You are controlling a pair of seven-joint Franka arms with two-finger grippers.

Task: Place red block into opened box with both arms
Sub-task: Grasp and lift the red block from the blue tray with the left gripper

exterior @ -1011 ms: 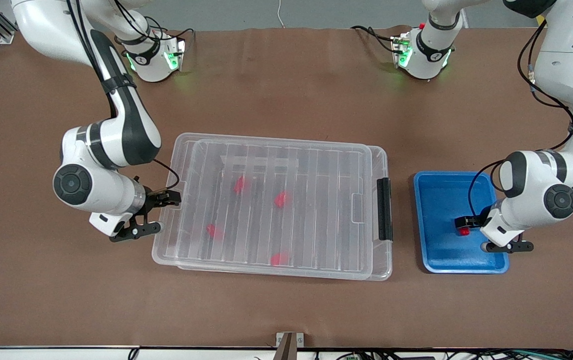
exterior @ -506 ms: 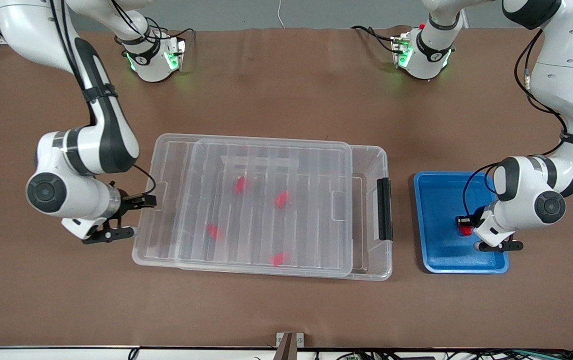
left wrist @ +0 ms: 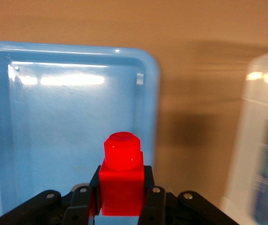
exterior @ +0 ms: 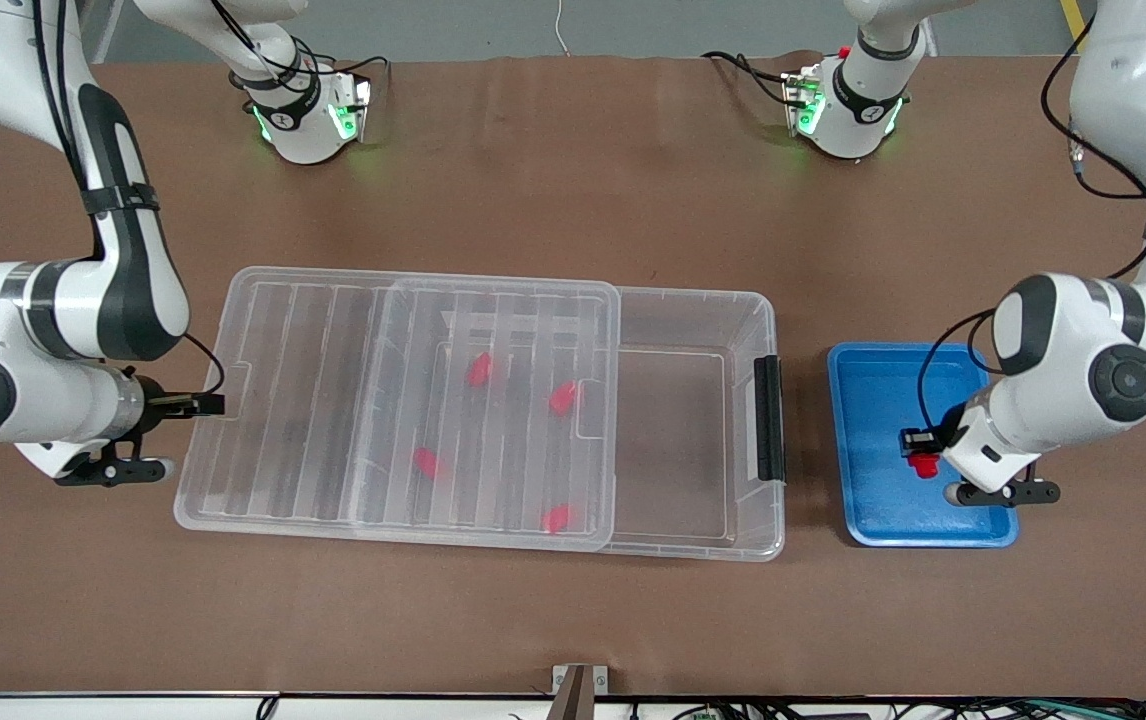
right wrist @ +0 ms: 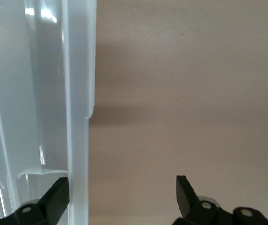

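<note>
My left gripper is shut on a red block, held just above the blue tray. The clear box lies mid-table with its black latch bar toward the tray. Its ribbed lid is slid partway off toward the right arm's end, so the latch end of the box is uncovered. My right gripper is open, with one finger hooked over the lid's rim. Several red blocks show through the lid.
The two arm bases stand at the table's edge farthest from the front camera. Bare brown table lies between the box and the tray. A corner of the box shows blurred in the left wrist view.
The right arm dragged the lid toward its own end of the table, uncovering the latch end of the box. The left gripper shut on the red block in the tray.
</note>
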